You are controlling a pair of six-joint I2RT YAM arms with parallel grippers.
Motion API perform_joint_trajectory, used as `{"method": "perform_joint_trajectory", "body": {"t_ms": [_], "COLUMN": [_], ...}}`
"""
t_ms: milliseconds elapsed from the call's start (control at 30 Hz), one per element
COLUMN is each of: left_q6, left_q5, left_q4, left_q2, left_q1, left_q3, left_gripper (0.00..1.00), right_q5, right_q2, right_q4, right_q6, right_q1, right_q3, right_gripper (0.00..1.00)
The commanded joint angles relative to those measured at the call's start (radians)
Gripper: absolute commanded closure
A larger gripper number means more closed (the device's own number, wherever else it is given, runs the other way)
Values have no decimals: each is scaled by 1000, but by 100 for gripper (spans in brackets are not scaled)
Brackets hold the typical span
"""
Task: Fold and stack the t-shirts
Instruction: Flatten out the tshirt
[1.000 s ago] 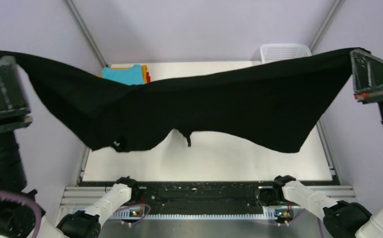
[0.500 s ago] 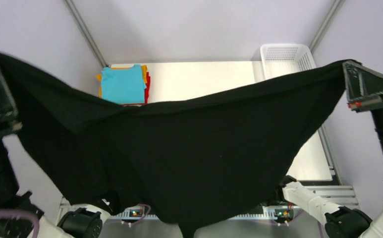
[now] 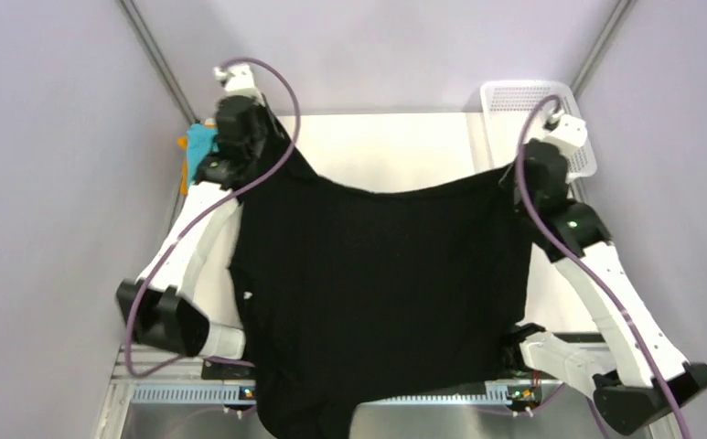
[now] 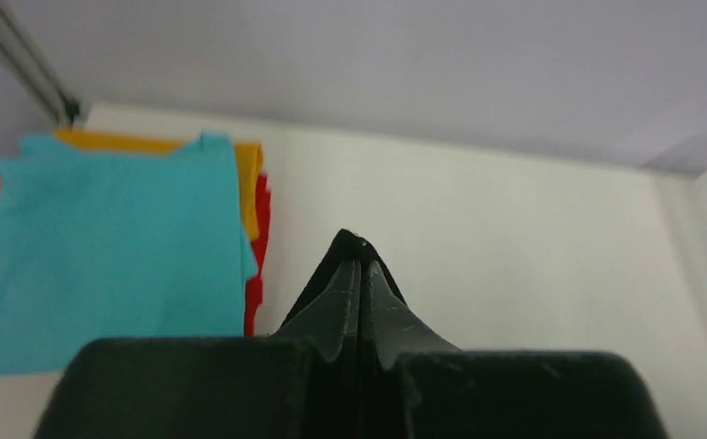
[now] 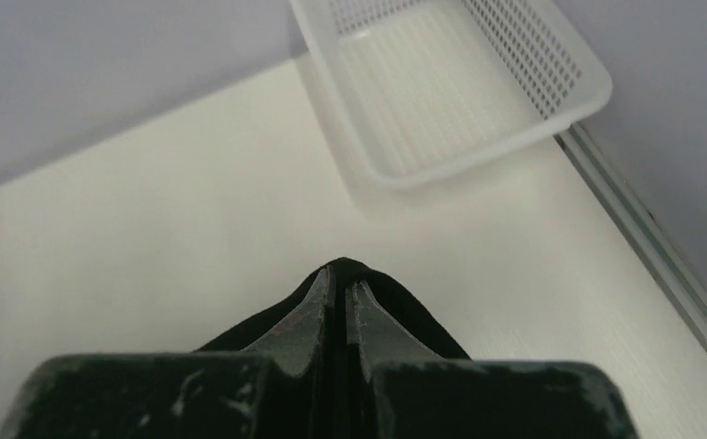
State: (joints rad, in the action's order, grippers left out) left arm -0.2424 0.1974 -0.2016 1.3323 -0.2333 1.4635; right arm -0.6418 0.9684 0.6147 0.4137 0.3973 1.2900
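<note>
Black t-shirt (image 3: 377,274): stretched over worktop (image 4: 532,265), near hem hanging past the front edge | left pincer (image 4: 359,265): clamped on its far-left corner, beside folded teal t-shirt (image 4: 112,256) | right pincer (image 5: 338,285): clamped on far-right corner, near white mesh basket (image 5: 459,91)

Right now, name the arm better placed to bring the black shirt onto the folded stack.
Left, likely. The left jaws pinch a corner of the black shirt right beside the teal-topped stack; the right jaws hold theirs across the table, by the white basket.
</note>
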Motion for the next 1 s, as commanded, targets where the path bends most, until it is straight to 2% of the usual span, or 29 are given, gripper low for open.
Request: {"method": "perform_joint_trajectory", "body": {"t_ms": [0, 167, 367, 567, 767, 967], "left_q6": [30, 15, 27, 26, 21, 6], "left_q5": [96, 140, 168, 168, 174, 229], "left_q4": [123, 113, 72, 60, 32, -16], "left_q2": [105, 374, 610, 720, 811, 897], "left_q1": [6, 7, 6, 6, 7, 17], "left_q3": [-83, -41, 99, 212, 326, 440], "left_gripper": [100, 100, 100, 100, 100, 100], "right_q5": [-47, 77, 73, 50, -45, -69], "right_q2": [51, 212, 426, 573, 647, 728], "right_q4": [-174, -370, -463, -472, -476, -430], "right_q6": [59, 102, 42, 21, 22, 47], "right_q1": [-45, -143, -153, -157, -159, -177], "right_q3": [-164, -331, -291, -203, -151, -93], "right_gripper": [100, 100, 100, 100, 100, 99]}}
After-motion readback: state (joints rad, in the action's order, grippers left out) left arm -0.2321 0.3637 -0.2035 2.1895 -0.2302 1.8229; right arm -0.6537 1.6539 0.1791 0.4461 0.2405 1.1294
